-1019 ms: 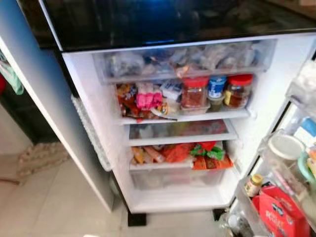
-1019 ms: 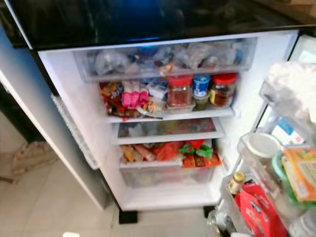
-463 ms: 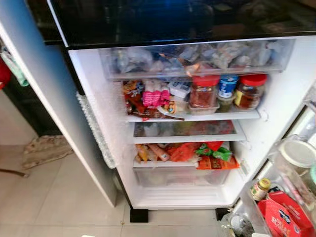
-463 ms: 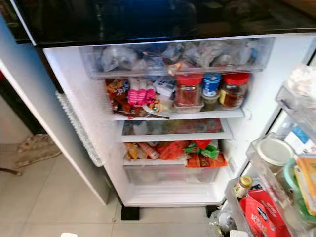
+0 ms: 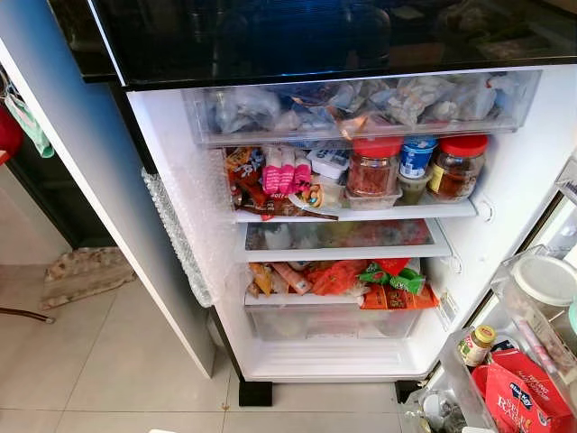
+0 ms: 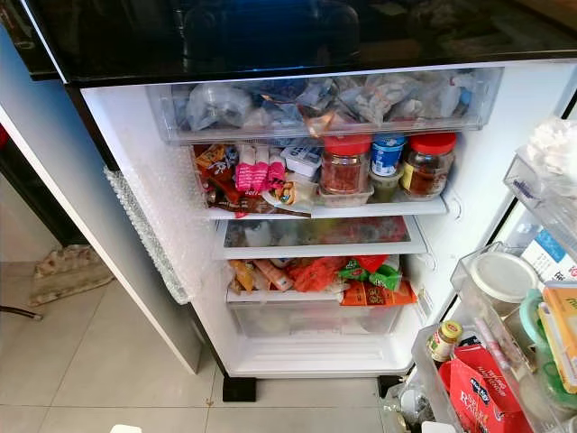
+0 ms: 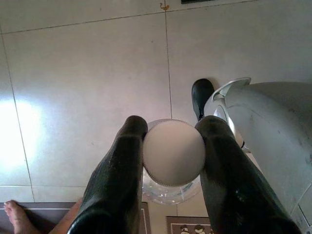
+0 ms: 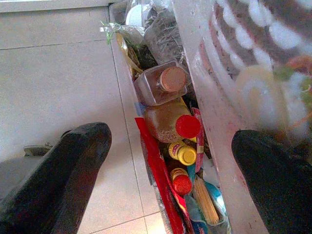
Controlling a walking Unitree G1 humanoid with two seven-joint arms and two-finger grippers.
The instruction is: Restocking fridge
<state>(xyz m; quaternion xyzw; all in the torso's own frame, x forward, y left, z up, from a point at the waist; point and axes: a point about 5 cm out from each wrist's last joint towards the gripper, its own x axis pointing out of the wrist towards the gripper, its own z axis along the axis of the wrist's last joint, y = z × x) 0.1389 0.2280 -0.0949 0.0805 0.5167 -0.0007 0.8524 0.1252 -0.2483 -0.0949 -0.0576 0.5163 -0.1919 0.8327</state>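
Left gripper (image 7: 171, 156) clamped on clear round white-lidded container (image 7: 173, 152), over tiled floor (image 7: 87, 73). Right gripper (image 8: 170, 165) spread wide, empty, above bottles in open white fridge (image 5: 180, 180) door bin (image 8: 204, 126).

bright daylight, floor glare, edges blurred

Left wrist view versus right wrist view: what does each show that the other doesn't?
Left wrist view: the left gripper shut on a round clear jar with a white lid, plus a person's bare foot. Right wrist view: the right gripper open beside a white fridge door shelf holding a red-capped bottle and a yellow-capped bottle. Both: pale floor tiles.
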